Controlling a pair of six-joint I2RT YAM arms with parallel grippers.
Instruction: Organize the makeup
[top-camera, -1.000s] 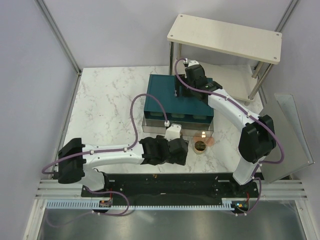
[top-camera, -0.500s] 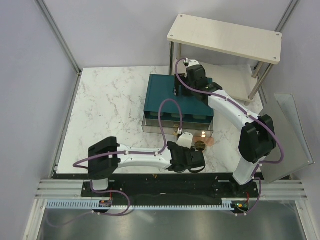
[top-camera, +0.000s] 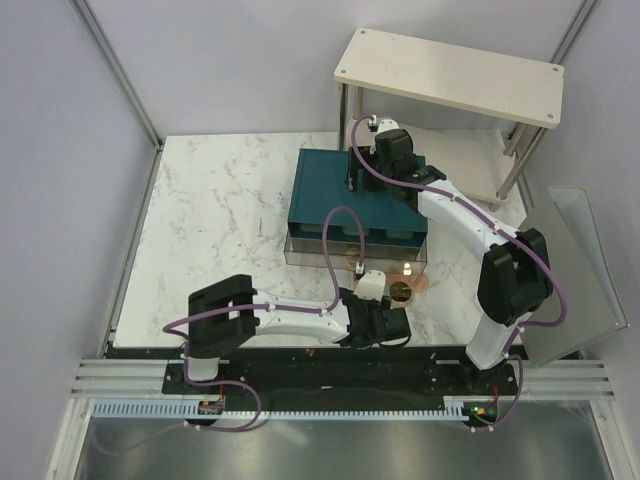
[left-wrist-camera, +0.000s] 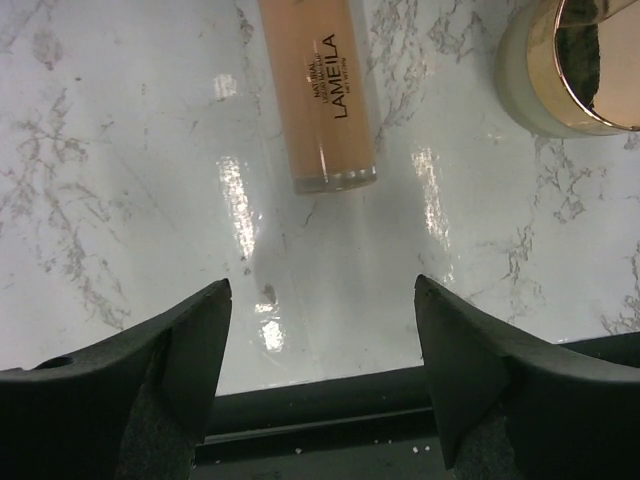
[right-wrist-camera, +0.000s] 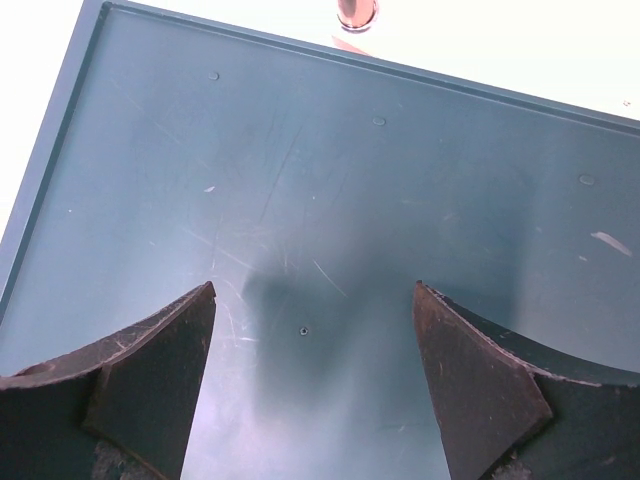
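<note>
A peach-tan tube printed LAMEILA lies on the marble, its flat end toward my left gripper. That gripper is open and empty, low over the table's front edge, a short gap from the tube. A round gold-rimmed open jar, dark inside, sits to the tube's right; from above the jar lies just beyond the left gripper, beside a peach-pink pad. My right gripper hangs open and empty over the teal box lid. The tube is hidden under the left arm from above.
The teal box stands mid-table with a clear drawer pulled out at its front. A wooden shelf on metal legs stands at the back right. A grey panel leans at the right edge. A black rail runs along the near edge.
My left arm has moved lower, ending just in front of the jar, with its jaws slightly narrower. The right arm has hardly moved.
</note>
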